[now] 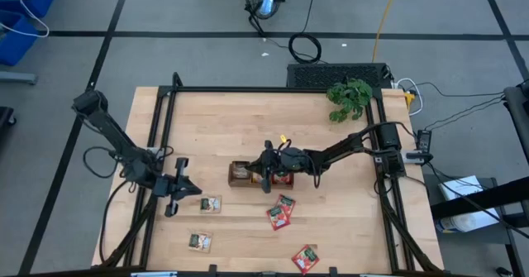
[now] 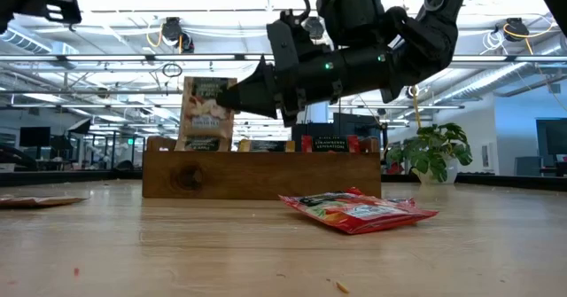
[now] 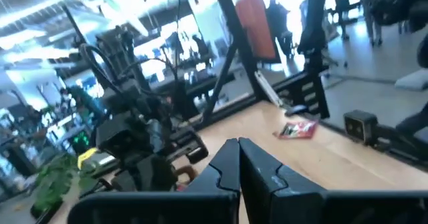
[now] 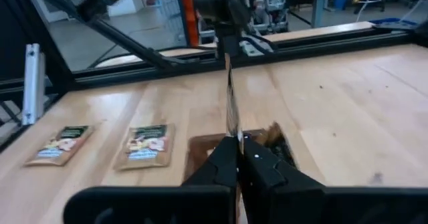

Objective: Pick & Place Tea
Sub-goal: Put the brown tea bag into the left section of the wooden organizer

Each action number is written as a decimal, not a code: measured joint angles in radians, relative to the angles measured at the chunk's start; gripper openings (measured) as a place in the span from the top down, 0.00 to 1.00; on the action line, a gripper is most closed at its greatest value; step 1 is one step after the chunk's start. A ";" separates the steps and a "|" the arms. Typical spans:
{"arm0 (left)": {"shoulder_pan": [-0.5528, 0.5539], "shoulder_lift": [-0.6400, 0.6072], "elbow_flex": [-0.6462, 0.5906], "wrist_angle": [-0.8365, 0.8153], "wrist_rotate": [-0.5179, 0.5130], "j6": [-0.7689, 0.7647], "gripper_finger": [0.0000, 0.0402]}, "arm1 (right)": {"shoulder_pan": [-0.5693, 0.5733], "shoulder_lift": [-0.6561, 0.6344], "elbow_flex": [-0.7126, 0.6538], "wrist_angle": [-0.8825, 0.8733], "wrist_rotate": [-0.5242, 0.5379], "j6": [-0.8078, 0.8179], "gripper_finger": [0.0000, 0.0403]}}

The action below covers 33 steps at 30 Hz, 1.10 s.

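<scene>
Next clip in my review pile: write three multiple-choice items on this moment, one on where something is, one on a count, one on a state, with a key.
1. Where is the right end effector?
A. Over the brown tray's left end
B. Beside the plant
C. At the table's front edge

2. How many red sachets lie loose on the table?
A. One
B. Three
C. Five

3. What is the right end effector doing?
A. Standing open and empty
B. Shut on an upright sachet
C. Resting flat on the wood

Key: 1 A, the high view shows it above that end of the tray. 2 B, two lie together before the tray and a third lies nearer the front. 3 B, the low view shows the sachet pinched upright above the tray.
</scene>
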<state>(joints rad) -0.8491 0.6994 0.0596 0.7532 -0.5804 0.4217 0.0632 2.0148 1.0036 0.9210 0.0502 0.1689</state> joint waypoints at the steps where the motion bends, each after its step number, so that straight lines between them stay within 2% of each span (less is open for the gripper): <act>1: 0.000 0.009 -0.021 0.051 0.003 0.014 0.98 | 0.001 0.000 0.002 -0.001 0.000 0.001 1.00; 5: 0.001 0.019 -0.033 0.139 -0.005 0.052 0.98 | 0.004 0.000 0.003 0.002 0.001 0.003 1.00; 13: 0.001 0.020 -0.021 0.117 0.003 0.047 0.98 | 0.032 0.048 0.011 0.046 0.007 0.025 1.00; 17: 0.001 0.020 -0.021 0.118 0.004 0.040 0.98 | 0.037 0.087 0.031 0.037 0.056 0.020 1.00; 33: 0.001 0.020 -0.021 0.111 0.005 0.029 0.98 | 0.022 0.120 0.036 0.013 0.053 -0.002 1.00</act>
<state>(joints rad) -0.8486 0.7197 0.0383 0.8642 -0.5758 0.4503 0.0849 2.1345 1.0397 0.9340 0.1036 0.1673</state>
